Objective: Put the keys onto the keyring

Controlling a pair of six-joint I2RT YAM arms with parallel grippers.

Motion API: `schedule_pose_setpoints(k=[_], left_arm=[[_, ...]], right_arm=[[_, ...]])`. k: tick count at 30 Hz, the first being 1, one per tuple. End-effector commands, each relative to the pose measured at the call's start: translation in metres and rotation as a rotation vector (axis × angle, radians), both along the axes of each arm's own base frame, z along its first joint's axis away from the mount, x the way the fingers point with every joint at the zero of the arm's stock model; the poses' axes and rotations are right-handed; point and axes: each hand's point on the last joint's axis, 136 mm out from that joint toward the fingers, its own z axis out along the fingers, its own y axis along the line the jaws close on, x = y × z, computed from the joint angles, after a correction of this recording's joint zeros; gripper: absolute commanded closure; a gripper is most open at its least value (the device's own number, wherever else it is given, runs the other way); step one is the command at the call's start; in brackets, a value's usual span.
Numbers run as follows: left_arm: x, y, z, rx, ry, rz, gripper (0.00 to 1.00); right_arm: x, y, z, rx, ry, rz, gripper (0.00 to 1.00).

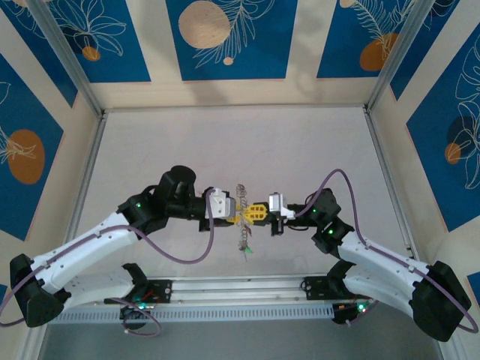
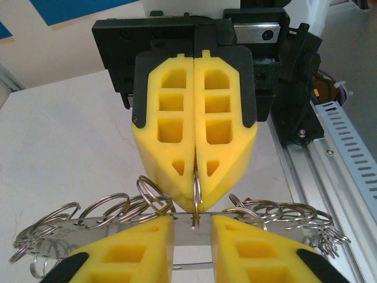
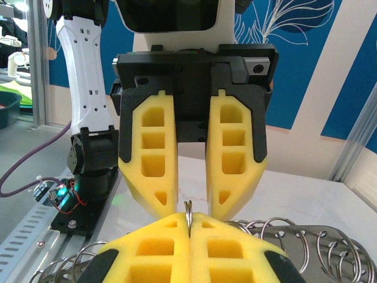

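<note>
Bare worktop (image 1: 150, 150) is left all round. At its middle the keyring (image 2: 198, 197) is pinched by the closed right jaws; the left jaws are held apart around it, above a ring-laden strip (image 2: 191, 239)

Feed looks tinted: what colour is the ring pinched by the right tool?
The ring is silvery grey; the left wrist view shows it best.

We had both arms bent inward, wrists level, tools meeting tip to tip. On our left tool (image 2: 193, 239) the fingers stood slightly apart; on our right tool (image 3: 189, 229) they were pressed tight together.
</note>
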Motion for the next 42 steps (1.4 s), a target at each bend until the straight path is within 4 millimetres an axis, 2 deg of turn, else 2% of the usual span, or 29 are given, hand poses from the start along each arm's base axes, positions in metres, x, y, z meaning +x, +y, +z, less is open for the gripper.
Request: schedule_pose_setpoints(k=[1, 8, 11, 14, 16, 19, 24, 26, 33, 36, 42], left_arm=[[-0.004, -0.005, 0.003, -0.02, 0.003, -0.027, 0.82], [-0.003, -0.011, 0.004, -0.036, 0.007, -0.04, 0.86], [-0.001, -0.014, 0.001, -0.034, 0.026, -0.042, 1.0], [0.001, -0.016, -0.002, -0.028, 0.025, -0.038, 1.0], [0.01, -0.013, -0.006, 0.002, 0.003, 0.012, 1.0], [0.023, -0.006, -0.019, 0.106, -0.033, 0.067, 1.0], [0.043, 0.001, -0.038, 0.268, -0.029, 0.144, 1.0], [0.045, 0.0, -0.039, 0.277, -0.034, 0.144, 1.0], [0.048, -0.004, -0.042, 0.305, -0.028, 0.136, 1.0], [0.046, -0.005, -0.043, 0.304, -0.022, 0.122, 1.0], [0.041, -0.008, -0.045, 0.287, -0.007, 0.095, 1.0]], right_arm=[[-0.003, -0.002, 0.012, 0.043, -0.037, 0.009, 1.0], [0.001, 0.001, 0.011, 0.041, -0.031, -0.006, 1.0], [0.003, 0.003, 0.01, 0.045, -0.024, -0.007, 1.0], [0.009, 0.004, 0.003, 0.021, -0.019, -0.039, 1.0], [0.017, 0.001, -0.004, -0.017, -0.011, -0.083, 1.0], [0.029, -0.004, -0.016, -0.105, 0.0, -0.158, 0.89], [0.036, -0.008, -0.042, -0.25, 0.038, -0.186, 0.83], [0.036, -0.008, -0.047, -0.269, 0.048, -0.18, 0.8], [0.036, -0.008, -0.064, -0.339, 0.052, -0.178, 0.82], [0.038, -0.009, -0.068, -0.352, 0.047, -0.191, 0.73], [0.041, -0.01, -0.074, -0.347, 0.051, -0.205, 0.7]])
